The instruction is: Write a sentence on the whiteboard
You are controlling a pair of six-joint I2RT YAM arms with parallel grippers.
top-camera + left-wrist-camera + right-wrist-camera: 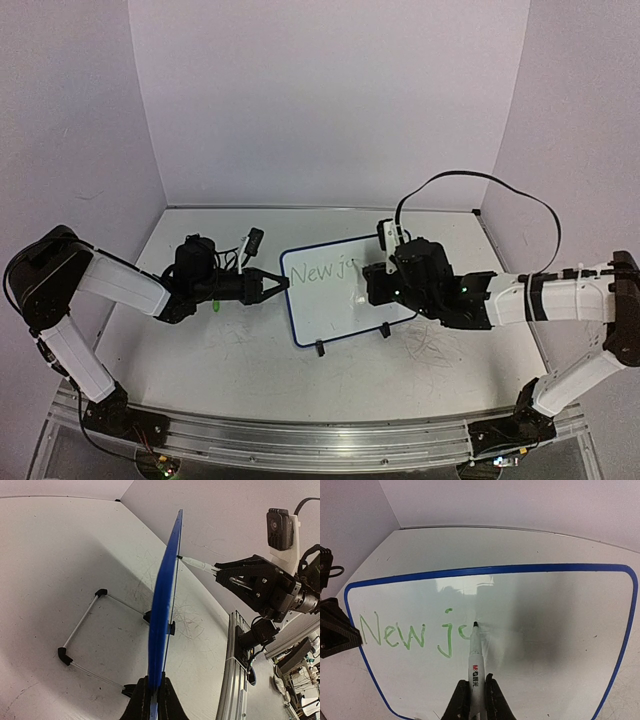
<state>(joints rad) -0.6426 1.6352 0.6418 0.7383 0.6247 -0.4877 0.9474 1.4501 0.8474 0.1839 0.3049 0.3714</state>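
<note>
Two arms at the whiteboard. My left gripper (278, 284) is clamped shut on the left rim of the whiteboard (335, 315), which stands propped near the middle of the table (200, 350), between my two arms. My right gripper (474, 700) is closed around a white marker (476, 660), with its dark tip touching the board's face. The sentence (410, 635) reads "New j" in thin green strokes across the board's upper left part. A small curved stroke has been started just after the "j", right at the marker tip. From my left wrist the board shows edge-on, leaning slightly. A black foot (171, 628) sits at its lower edge, and a wire stand (63, 655) rests on the table behind it.
</note>
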